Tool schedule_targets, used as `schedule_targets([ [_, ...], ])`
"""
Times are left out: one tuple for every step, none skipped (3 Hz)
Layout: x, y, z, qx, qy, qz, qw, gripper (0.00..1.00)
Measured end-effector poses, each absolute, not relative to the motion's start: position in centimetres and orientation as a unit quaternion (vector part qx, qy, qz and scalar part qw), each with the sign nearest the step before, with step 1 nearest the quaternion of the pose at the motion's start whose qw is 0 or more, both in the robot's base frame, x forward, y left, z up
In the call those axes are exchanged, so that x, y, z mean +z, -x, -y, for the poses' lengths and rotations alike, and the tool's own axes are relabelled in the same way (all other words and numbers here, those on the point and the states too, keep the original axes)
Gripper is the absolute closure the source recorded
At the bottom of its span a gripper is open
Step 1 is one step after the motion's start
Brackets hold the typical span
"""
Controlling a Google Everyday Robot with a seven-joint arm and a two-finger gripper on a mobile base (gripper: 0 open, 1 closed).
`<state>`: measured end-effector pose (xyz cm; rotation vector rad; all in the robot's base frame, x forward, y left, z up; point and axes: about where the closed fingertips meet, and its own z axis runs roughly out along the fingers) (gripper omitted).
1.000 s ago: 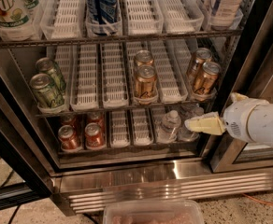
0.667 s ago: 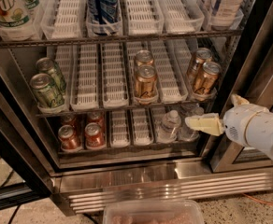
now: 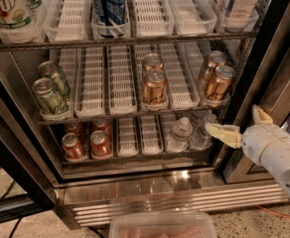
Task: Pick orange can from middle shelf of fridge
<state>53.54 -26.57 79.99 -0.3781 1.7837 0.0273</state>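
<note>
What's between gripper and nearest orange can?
Camera view: only the front rail of the middle shelf crosses between the gripper, low right by the door frame, and the front right-lane orange can.

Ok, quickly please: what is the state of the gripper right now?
Gripper: open, holding nothing, at the lower right of the fridge, below the orange cans on the middle shelf.
</note>
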Motion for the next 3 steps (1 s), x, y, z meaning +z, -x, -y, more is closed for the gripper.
schedule_targets([
  [82.5,-54.8,21.7,0.031,0.185,-0.728,0.659,0.06],
  [82.4,-54.3,21.9,0.028,0.184,-0.733,0.654,0.14],
  [82.4,-53.3,21.5,0.029,0.179,-0.743,0.644,0.10],
])
